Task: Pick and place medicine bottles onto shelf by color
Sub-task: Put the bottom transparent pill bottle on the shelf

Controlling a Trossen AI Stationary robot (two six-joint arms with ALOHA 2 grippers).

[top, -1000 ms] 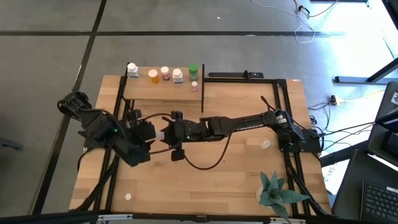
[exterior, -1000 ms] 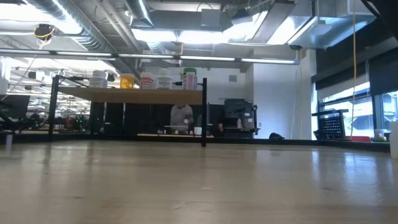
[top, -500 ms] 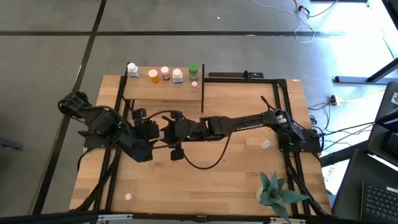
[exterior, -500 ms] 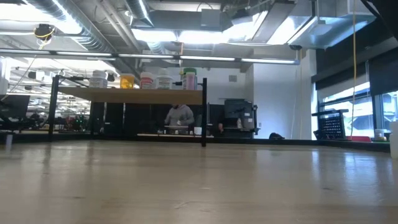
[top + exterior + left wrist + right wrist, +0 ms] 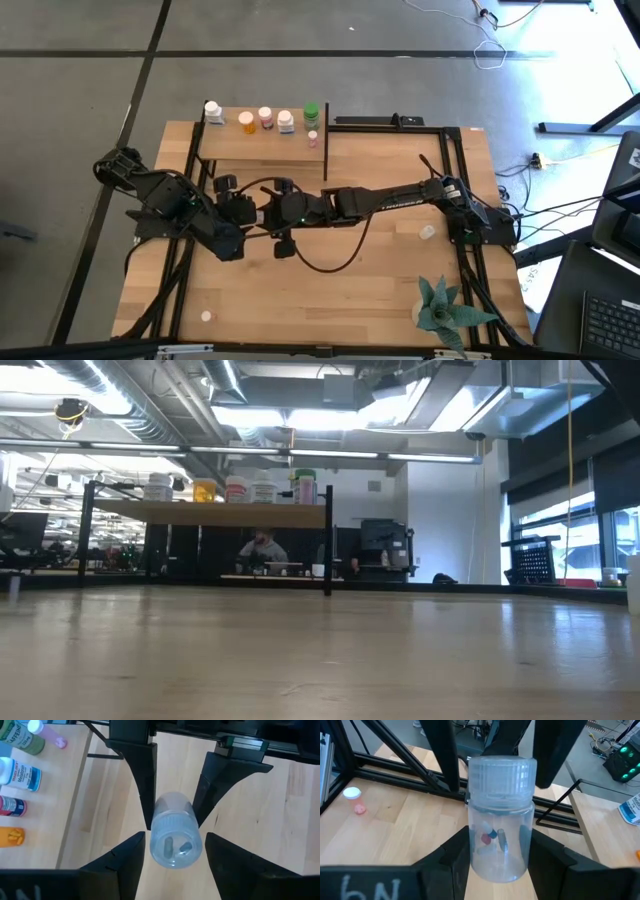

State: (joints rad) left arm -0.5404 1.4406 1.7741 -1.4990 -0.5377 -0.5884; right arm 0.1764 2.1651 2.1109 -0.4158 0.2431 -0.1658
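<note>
Grippers, high view: left gripper (image 5: 262,214) and right gripper (image 5: 268,213) meet mid-table, near the light wood shelf (image 5: 262,146).
Left wrist: right gripper's fingers pinch the clear plastic pill bottle (image 5: 176,831); left's flank it.
Right wrist: bottle (image 5: 500,815) probably light, rigid, slick; grip the body.

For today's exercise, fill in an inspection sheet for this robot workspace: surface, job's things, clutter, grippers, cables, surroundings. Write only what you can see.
Surface: wooden table, mostly bare.
Job's things: shelf holds six bottles in a row; clear bottle is gripped mid-table; small bottles lie loose at and.
Clutter: green spiky plant at a near corner.
Grippers: right gripper clamps the clear bottle; left gripper's fingers are open around it.
Cables: black cable loops across the table under the right arm.
Surroundings: a person sits beyond the shelf; concrete floor around.
</note>
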